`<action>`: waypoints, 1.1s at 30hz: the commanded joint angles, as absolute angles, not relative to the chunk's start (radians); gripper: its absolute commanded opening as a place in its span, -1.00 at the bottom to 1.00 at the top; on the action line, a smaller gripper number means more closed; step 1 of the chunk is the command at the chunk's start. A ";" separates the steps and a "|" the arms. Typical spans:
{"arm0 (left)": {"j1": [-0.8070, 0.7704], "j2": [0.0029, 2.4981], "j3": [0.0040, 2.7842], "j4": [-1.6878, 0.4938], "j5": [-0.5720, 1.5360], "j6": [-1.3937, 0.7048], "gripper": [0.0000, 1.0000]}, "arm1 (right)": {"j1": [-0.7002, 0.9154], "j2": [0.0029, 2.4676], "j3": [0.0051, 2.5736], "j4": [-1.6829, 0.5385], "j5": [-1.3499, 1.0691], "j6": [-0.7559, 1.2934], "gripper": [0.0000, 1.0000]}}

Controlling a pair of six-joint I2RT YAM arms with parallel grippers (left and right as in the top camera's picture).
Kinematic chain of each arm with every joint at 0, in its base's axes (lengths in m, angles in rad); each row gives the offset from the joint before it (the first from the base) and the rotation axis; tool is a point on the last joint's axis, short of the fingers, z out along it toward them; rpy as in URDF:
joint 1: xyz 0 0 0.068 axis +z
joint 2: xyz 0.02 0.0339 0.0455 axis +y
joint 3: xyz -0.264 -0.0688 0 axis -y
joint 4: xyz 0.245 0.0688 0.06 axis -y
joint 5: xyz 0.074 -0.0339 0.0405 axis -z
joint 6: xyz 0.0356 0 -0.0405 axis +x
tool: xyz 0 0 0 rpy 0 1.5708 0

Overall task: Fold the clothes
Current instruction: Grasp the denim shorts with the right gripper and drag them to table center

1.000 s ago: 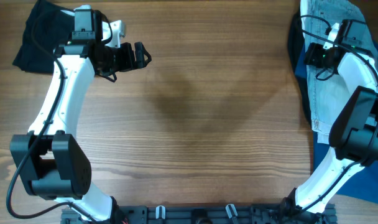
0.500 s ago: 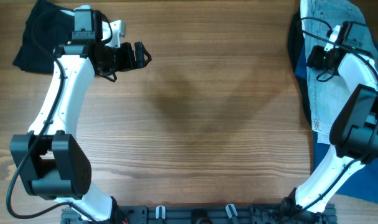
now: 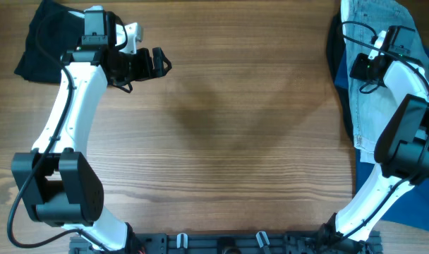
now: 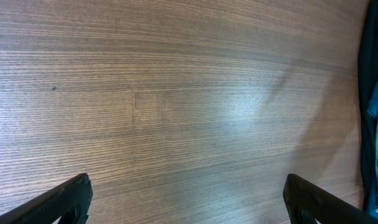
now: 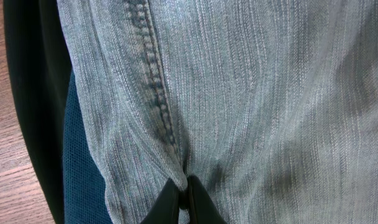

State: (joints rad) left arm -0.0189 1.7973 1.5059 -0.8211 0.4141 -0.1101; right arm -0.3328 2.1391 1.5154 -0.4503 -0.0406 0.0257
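Observation:
The clothes are faded light-blue denim pants (image 3: pixel 370 106) lying along the table's right edge. Up close the denim (image 5: pixel 251 87) fills the right wrist view, with a stitched seam (image 5: pixel 155 74) running down it. My right gripper (image 3: pixel 357 68) sits on the pants near their left edge. Its jaws (image 5: pixel 186 193) are shut, pinching a small ridge of denim between the fingertips. My left gripper (image 3: pixel 155 62) hovers over bare wood at the upper left, far from the pants. Its fingers (image 4: pixel 64 199) stand wide apart with nothing between them.
A black folded garment (image 3: pixel 45 35) lies at the table's top-left corner behind the left arm. A dark navy-blue cloth (image 3: pixel 412 204) lies under and beside the pants, and its blue edge (image 5: pixel 80 155) shows next to the denim. Wooden table (image 3: pixel 243 141) spans the middle.
The right gripper's jaws have closed onto a fold of the denim, and the gripper has shifted slightly. The left arm has not moved.

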 commanded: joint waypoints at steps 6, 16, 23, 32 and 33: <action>0.071 1.728 1.594 -0.805 0.430 -0.140 1.00 | -0.246 1.832 1.531 -0.608 -0.413 0.001 -0.92; 0.268 1.663 1.632 -0.844 0.430 -0.149 1.00 | 0.350 1.792 1.531 -0.540 -0.415 0.102 -0.92; 0.273 1.665 1.632 -0.842 0.399 -0.134 1.00 | 0.676 1.853 1.531 -0.488 -0.416 0.132 -0.55; 0.228 1.679 1.632 -0.827 0.400 -0.032 0.99 | 0.467 1.709 1.538 -0.552 -0.416 0.176 0.99; 0.199 1.689 1.632 -0.819 0.399 -0.004 0.99 | 0.408 1.696 1.538 -0.569 -0.416 0.163 0.99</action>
